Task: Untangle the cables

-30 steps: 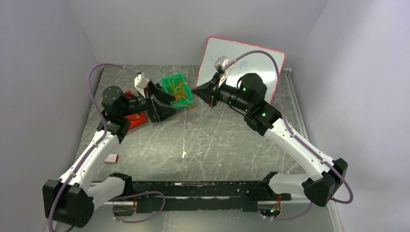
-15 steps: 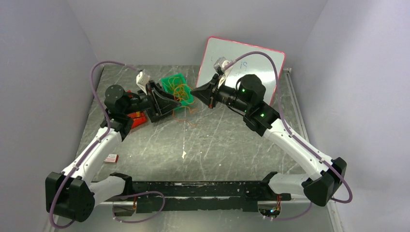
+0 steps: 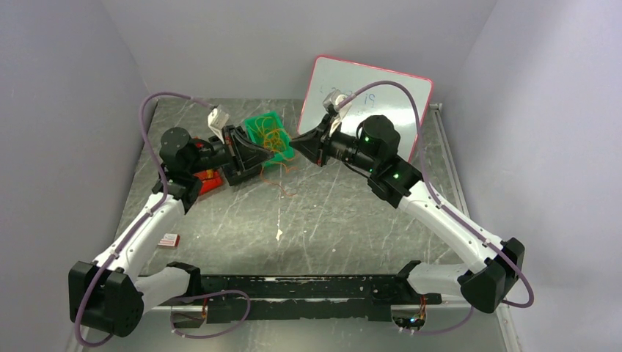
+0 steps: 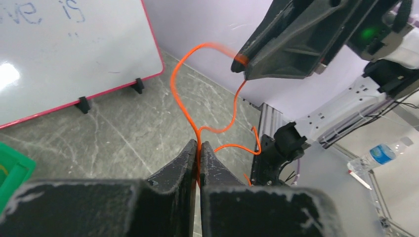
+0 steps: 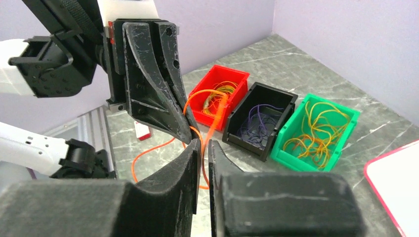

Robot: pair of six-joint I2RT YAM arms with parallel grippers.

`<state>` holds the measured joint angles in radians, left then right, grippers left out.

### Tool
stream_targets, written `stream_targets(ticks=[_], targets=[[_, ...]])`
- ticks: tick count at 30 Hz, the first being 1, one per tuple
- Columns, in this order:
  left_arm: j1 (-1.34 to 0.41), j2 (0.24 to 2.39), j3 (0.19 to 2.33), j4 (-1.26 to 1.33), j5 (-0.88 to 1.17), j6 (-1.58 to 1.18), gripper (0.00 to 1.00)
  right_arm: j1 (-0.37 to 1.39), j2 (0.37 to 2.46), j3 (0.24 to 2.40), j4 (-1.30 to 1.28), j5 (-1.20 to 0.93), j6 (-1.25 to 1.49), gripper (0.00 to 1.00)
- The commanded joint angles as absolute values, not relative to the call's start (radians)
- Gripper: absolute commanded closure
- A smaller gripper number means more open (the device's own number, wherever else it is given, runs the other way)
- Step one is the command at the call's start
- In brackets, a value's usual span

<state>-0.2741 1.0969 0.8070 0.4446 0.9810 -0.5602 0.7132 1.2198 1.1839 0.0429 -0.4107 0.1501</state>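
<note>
A thin orange cable point(image 4: 174, 84) loops in the air between the two grippers above the table. My left gripper point(image 4: 199, 144) is shut on it, and the strand is pinched flat between the jaws. My right gripper point(image 5: 204, 142) faces it a short way off. Its jaws stand a narrow slit apart, wider than the orange cable point(image 5: 143, 153) that runs through the gap. In the top view the left gripper point(image 3: 275, 155) and right gripper point(image 3: 295, 139) hover beside the green bin point(image 3: 262, 121). The cable's tail point(image 3: 282, 180) hangs above the table.
Three bins stand in a row. The red bin point(image 5: 236, 101) holds yellow strands, the black bin point(image 5: 247, 145) dark purple ones, the green bin point(image 5: 296, 160) yellow and orange ones. A whiteboard point(image 3: 381, 95) leans at the back. A small red-white tag point(image 3: 169, 240) lies at the left.
My left gripper went from open to shut on the orange cable and shifted slightly toward the right gripper. The right gripper's jaws have parted a little.
</note>
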Motion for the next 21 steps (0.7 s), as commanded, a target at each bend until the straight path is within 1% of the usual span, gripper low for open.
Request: stream_targets(ticks=[1, 2, 3, 5, 7, 9, 13, 18, 21], targets=[[-0.282, 1.077, 0.876, 0.264, 0.902, -0.434, 0.93, 0.709, 1.193, 1.167, 0.069, -0.381, 0.149, 0.77], [-0.281, 1.074, 0.900, 0.208, 0.862, -0.401, 0.93, 0.709, 1.186, 1.162, 0.071, -0.371, 0.149, 0.69], [-0.281, 1.072, 0.915, 0.151, 0.839, -0.380, 0.93, 0.710, 1.181, 1.157, 0.074, -0.355, 0.150, 0.65], [-0.280, 1.070, 0.959, 0.043, 0.747, -0.295, 0.93, 0.710, 1.174, 1.148, 0.073, -0.324, 0.150, 0.52], [-0.277, 1.066, 0.989, -0.041, 0.671, -0.253, 0.93, 0.709, 1.172, 1.144, 0.062, -0.288, 0.139, 0.46], [-0.269, 1.061, 1.012, -0.111, 0.589, -0.226, 0.93, 0.709, 1.174, 1.142, 0.043, -0.253, 0.128, 0.43], [-0.227, 1.039, 1.034, -0.222, 0.391, -0.205, 0.93, 0.709, 1.173, 1.127, 0.022, -0.179, 0.127, 0.42], [-0.068, 0.984, 1.042, -0.325, 0.212, -0.206, 0.93, 0.710, 1.184, 1.114, 0.006, -0.145, 0.139, 0.42], [-0.007, 0.968, 1.052, -0.369, 0.074, -0.177, 0.93, 0.709, 1.201, 1.117, -0.012, -0.156, 0.144, 0.42]])
